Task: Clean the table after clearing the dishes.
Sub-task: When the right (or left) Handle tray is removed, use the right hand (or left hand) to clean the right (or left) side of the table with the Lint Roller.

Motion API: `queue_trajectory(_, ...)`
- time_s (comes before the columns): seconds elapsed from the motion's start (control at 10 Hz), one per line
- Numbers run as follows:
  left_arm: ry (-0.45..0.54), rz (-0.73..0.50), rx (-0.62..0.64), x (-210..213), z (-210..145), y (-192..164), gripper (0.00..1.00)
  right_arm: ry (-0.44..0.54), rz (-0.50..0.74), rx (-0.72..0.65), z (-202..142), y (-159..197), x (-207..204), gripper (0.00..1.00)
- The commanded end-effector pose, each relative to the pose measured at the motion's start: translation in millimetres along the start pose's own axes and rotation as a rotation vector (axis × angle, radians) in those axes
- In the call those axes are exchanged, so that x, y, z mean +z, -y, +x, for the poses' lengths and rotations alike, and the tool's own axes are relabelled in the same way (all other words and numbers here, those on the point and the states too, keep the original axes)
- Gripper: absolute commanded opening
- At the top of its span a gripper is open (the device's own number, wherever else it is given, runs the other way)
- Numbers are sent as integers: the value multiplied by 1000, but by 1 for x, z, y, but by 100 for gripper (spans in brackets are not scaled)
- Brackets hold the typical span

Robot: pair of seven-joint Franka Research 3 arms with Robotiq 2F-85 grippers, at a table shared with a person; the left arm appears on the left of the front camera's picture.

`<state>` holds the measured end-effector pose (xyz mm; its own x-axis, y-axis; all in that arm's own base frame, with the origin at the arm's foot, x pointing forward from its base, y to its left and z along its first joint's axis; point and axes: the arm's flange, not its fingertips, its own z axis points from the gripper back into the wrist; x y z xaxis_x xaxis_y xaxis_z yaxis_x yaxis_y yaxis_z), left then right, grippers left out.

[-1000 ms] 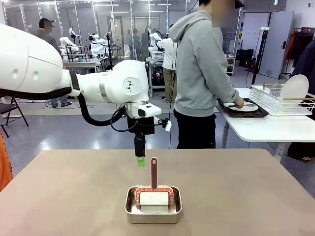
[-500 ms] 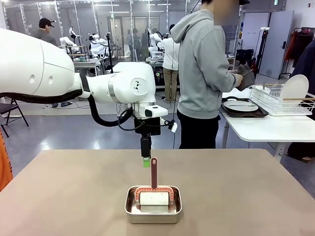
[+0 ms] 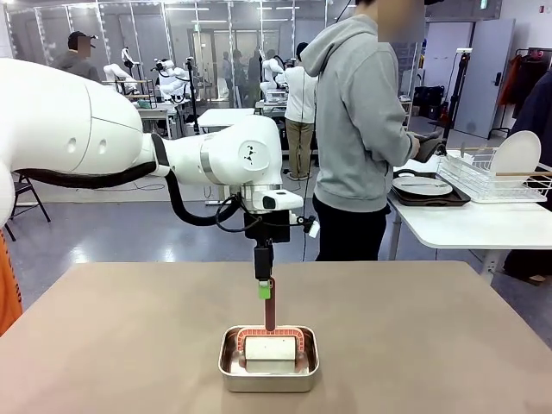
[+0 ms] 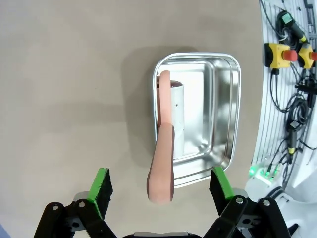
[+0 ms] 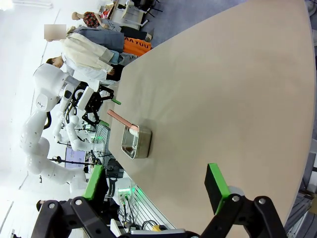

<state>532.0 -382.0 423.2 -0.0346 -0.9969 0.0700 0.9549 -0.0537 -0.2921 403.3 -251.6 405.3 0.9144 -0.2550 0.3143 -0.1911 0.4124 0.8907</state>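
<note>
Bench (image 3: 121, 345) with a plain tan-brown top is seen across the front view, and near its middle a small steel pan (image 3: 267, 382) is placed. In the pan is laid what seems to be a cleaning roller (image 3: 270, 349) with a white roll, though the roll is not clearly resolved. Its reddish-brown handle (image 3: 270, 312) is raised upright from the pan. The left gripper (image 3: 264, 291) is held above the pan, pointing down, with its jaws spread wide. In the left wrist view the top of the handle is found between the two green pads (image 4: 102, 186), apart from both, so nothing is pinched. The right gripper (image 5: 154, 173) is also spread wide and is held over bare bench surface, well apart from the pan, with nothing between its fingers. A white plate (image 3: 422, 185) is seen on a dark tray (image 3: 448, 199) on the smaller white bench (image 3: 466, 228) at the far right, beside a wire rack (image 3: 483, 177). A person (image 3: 354, 129) in a grey hooded top is turned toward that smaller bench.
</note>
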Motion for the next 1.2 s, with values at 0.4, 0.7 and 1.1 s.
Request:
queue_trajectory(0.4,-30,-43,-24,-10,11,-1,100,3,9,13,-1,-3,1,100)
queue_trajectory(0.7,-41,-74,-22,-14,12,-4,100,3,9,13,-1,-3,1,100)
queue_trajectory(1.1,-30,-88,-33,-20,13,-7,100,3,9,13,-1,-3,1,100)
